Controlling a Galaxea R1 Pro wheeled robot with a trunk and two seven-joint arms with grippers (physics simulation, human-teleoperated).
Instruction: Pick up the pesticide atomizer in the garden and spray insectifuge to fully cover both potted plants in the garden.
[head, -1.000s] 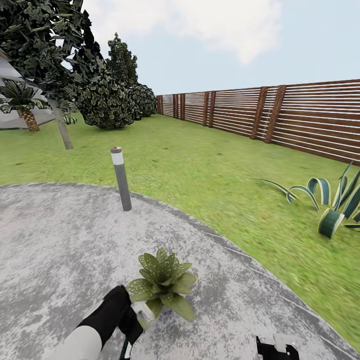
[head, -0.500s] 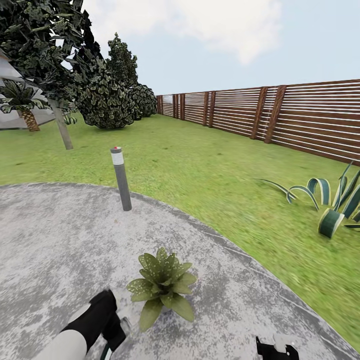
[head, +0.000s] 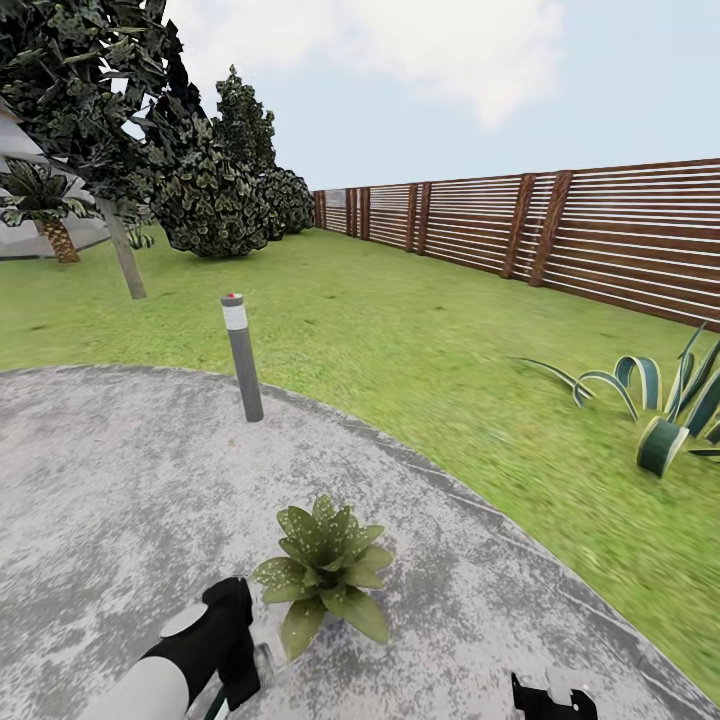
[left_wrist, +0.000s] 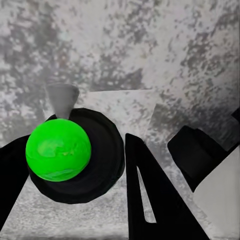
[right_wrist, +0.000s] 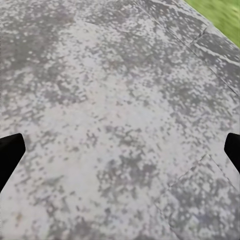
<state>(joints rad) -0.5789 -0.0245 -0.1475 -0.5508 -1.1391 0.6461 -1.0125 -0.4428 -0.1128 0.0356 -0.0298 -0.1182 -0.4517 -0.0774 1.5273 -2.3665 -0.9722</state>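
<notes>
One potted plant (head: 325, 570), a low rosette of speckled green leaves, stands on the grey paved patio (head: 110, 500) of the garden; its leaves hide the pot. My left gripper (head: 243, 662) sits just left of it, near the lowest leaves. In the left wrist view, the left gripper (left_wrist: 75, 172) is shut on the pesticide atomizer (left_wrist: 62, 150), which has a bright green ball on a black round body and a grey nozzle. My right gripper (head: 553, 697) hangs low at the near right. In the right wrist view the right gripper (right_wrist: 120, 150) is open over bare paving.
A grey bollard lamp (head: 243, 355) stands at the patio's far edge. Lawn (head: 420, 340) surrounds the paving. A striped agave (head: 660, 415) grows at the right, a brown slatted fence (head: 560, 230) runs behind it, and dark trees (head: 200, 190) and a palm (head: 45, 205) stand far left.
My left arm drew back from the plant towards the lower left, then swung partway back towards it, still holding the atomizer. The right gripper and the view have stayed put.
</notes>
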